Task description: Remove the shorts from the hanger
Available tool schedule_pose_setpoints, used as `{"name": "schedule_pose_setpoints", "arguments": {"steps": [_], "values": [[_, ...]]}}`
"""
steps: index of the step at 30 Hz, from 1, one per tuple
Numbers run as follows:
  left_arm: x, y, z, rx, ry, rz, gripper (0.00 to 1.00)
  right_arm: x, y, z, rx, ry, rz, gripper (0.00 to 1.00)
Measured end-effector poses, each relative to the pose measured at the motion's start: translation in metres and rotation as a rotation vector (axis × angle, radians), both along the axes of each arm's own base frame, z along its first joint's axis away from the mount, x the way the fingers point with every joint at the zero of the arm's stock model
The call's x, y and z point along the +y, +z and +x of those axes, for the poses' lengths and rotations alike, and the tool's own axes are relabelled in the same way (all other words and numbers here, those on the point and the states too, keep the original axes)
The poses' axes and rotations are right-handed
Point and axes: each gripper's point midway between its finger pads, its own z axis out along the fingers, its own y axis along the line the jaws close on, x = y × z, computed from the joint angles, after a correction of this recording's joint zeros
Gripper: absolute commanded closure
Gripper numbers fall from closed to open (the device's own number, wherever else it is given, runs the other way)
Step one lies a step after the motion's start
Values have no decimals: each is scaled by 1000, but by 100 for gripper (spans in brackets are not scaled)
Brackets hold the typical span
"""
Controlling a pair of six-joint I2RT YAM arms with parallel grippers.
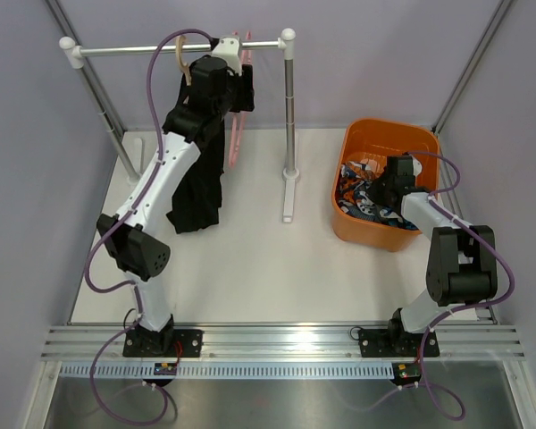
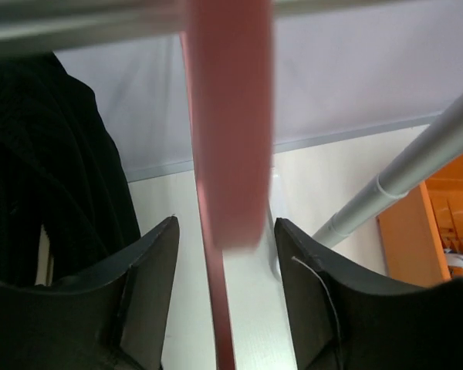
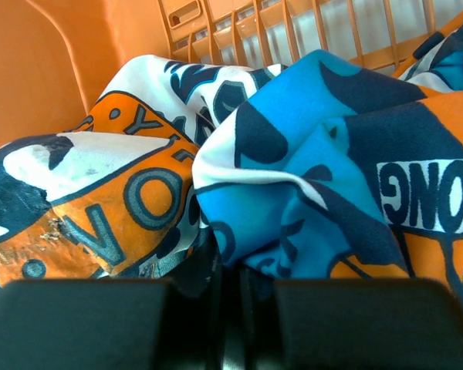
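Right gripper (image 3: 230, 287) sits low in the orange basket (image 1: 375, 234) by the counter's right edge, jaws nearly together over the patterned shorts (image 3: 293, 154). Can't tell if it's pinching them. So that pair's off its hanger, I'd say. Toward the far left corner, the left gripper (image 2: 225, 223) has jaws apart either side of the bare pink hanger (image 2: 230, 116) on the rail (image 1: 134, 50). The black shorts (image 1: 196, 192) hang right beside it, not yet removed.
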Motion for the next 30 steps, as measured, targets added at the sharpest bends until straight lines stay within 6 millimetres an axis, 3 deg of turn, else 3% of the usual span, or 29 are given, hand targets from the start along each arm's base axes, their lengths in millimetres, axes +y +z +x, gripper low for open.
{"name": "schedule_pose_setpoints", "arguments": {"steps": [3, 11, 14, 17, 21, 30], "values": [[5, 14, -12, -24, -9, -1, 36, 0, 0, 0, 0, 1, 0, 72], [29, 89, -61, -178, -11, -51, 32, 0, 1, 0, 4, 6, -7, 46], [44, 104, -83, -208, 15, -62, 32, -1, 6, 2, -2, 8, -10, 36], [62, 104, -99, -206, 72, -54, 32, -1, 14, 4, -12, 9, -11, 29], [81, 86, -111, -179, 139, -26, 34, -1, 27, 4, -27, 9, -10, 22], [94, 63, -99, -116, 231, 37, 39, -1, 75, 4, -106, 14, -17, 16]]}}
